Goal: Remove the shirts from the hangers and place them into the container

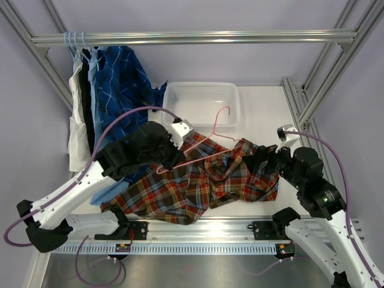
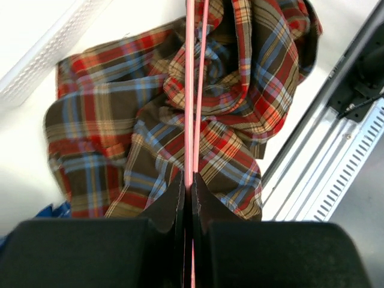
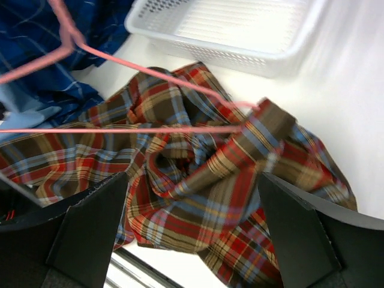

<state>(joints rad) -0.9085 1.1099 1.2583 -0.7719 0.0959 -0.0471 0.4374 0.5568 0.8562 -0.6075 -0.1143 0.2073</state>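
We see the plaid shirt (image 1: 204,180) lying crumpled on the table (image 1: 264,108), near the front and just in front of the container (image 1: 201,102). The container has nothing in it. The pink hanger (image 1: 210,141) is held up over the shirt. Its hook reaches over the near rim of the container, and its right corner is tucked into a fold of the cloth.

The left end effector (image 2: 191,186) is clenched on the thin pink wire. The right end effector (image 3: 192,180) has its jaws wide apart over the shirt and holds nothing.

We think the shirt is soft, light and floppy. It will sag and bunch up when it is lifted, so it will not keep its shape. A thick fold is a good place to grab, like the raised bump of cloth near the hanger's right corner. A pinch on one flat layer may slip off.

We think the hanger is light and thin, and it may bend or twist a little. It is smooth, so it could slide in a loose grip. Its corner may catch in the cloth when the two are pulled apart.

The other shirts (image 1: 114,84) hang at the far left on pale blue hangers (image 1: 75,39) on the rail (image 1: 192,38).

We see no brand, label or writing that we can read.
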